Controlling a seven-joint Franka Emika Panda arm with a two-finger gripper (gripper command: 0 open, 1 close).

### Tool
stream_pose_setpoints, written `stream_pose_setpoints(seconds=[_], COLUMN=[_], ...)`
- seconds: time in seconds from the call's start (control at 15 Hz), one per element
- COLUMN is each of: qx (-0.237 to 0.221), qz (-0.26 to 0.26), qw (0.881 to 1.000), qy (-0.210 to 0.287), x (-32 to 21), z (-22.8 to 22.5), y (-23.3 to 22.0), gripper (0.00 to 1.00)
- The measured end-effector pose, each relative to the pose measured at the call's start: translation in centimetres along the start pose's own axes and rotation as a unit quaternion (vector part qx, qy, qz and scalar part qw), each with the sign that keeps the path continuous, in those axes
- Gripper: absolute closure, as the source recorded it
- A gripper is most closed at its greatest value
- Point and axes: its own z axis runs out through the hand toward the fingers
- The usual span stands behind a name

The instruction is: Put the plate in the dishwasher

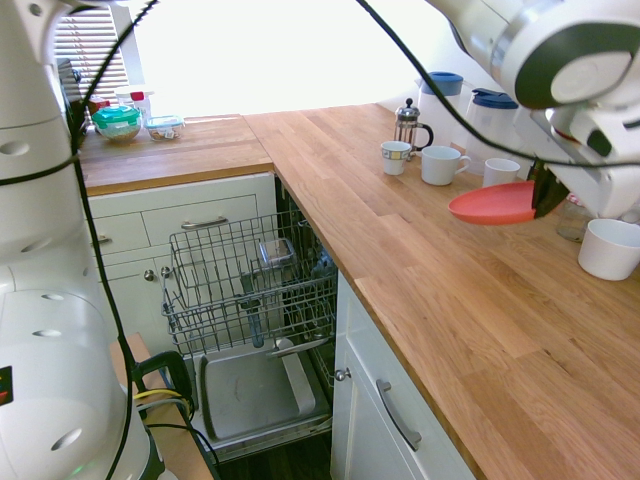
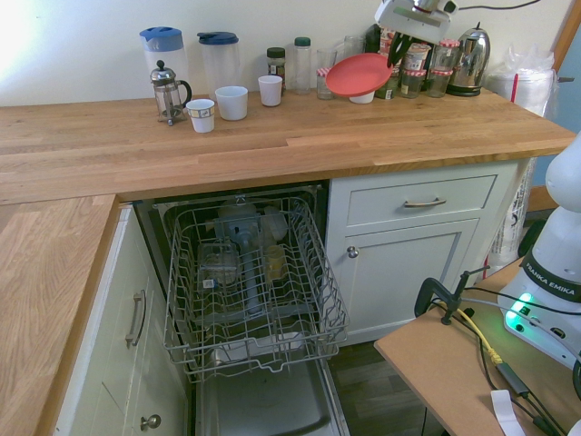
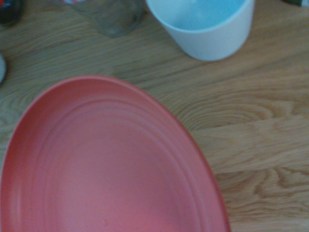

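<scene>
Jaws clamped on the rim of the coral-pink plate (image 1: 492,204), which hangs lifted clear of the wooden tabletop (image 1: 430,270) at the right of the first exterior view, stretching leftward from the gripper (image 1: 545,192). Going left to right in the second exterior view: one French press (image 2: 168,91), two lidded plastic jugs (image 2: 163,50), three white mugs (image 2: 231,102), one plate at upper centre, one steel kettle (image 2: 469,60). Below, at lower left, one dishwasher (image 2: 250,282) stands open, wire rack pulled out. One white bowl (image 3: 207,26) shows in the wrist view beyond the plate
</scene>
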Motion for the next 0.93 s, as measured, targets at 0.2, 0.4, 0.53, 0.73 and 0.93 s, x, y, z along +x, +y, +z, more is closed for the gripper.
stream_pose_setpoints(seconds=[0.2,0.4,0.53,0.73,0.93], qx=[-0.015,-0.034,-0.049,-0.078,-0.108], qz=[-0.092,-0.189,-0.257,-0.359,-0.450], qw=[0.994,0.974,0.954,0.914,0.868], qy=[0.062,0.120,0.145,0.170,0.182], x=[-9.1,-20.7,-28.8,-39.7,-47.6], z=[-3.8,-4.9,-4.7,-3.1,-0.2], y=[-3.9,-6.9,-7.7,-6.7,-4.5], gripper=[1.00,1.00,1.00,1.00,1.00])
